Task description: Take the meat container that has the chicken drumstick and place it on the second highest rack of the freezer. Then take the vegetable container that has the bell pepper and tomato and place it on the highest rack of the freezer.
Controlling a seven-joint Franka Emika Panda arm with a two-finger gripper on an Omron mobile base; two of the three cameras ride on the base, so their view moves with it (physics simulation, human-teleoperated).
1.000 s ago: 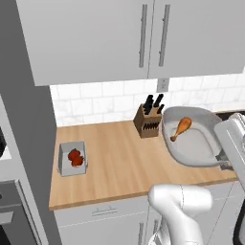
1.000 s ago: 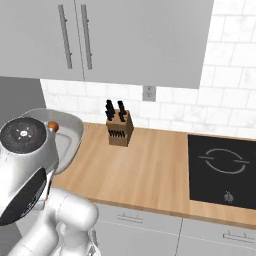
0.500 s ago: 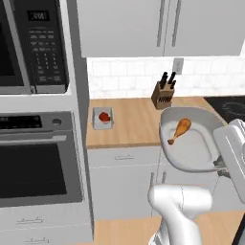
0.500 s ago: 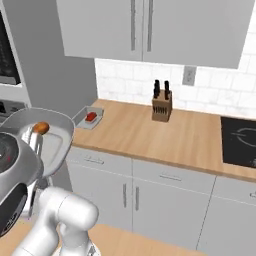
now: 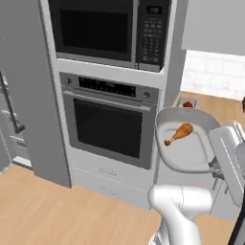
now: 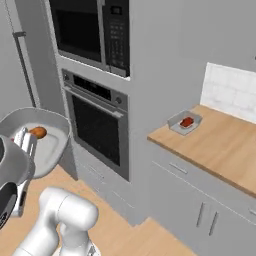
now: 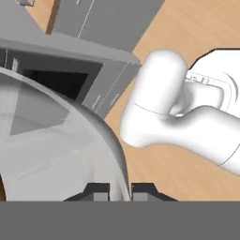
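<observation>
Right now the robot's gripper (image 7: 119,191) is clamped tight on the rim of the meat container (image 5: 187,155), a pale grey oval tray held up in the air in front of the arm. In the hand view the two dark fingertips (image 7: 97,190) pinch the tray's thin curved wall, which sweeps away toward ten o'clock. Inside the tray lies the chicken drumstick (image 5: 179,133), orange-brown, its thick end toward two o'clock and its pale bone end toward eight o'clock in the left base view; in the right base view it sits near the tray's middle, partly behind the hand. Ahead stands a tall grey oven column with a microwave (image 5: 111,29) above a wall oven (image 5: 109,123). At three o'clock of the column, on the wooden counter (image 6: 222,145), rests the vegetable container (image 6: 184,122), a small grey tray holding the bell pepper and tomato (image 6: 187,121), seen as one red lump. At nine o'clock of the column is the freezer (image 5: 19,91), with its long dark bar handle (image 5: 10,106).
</observation>
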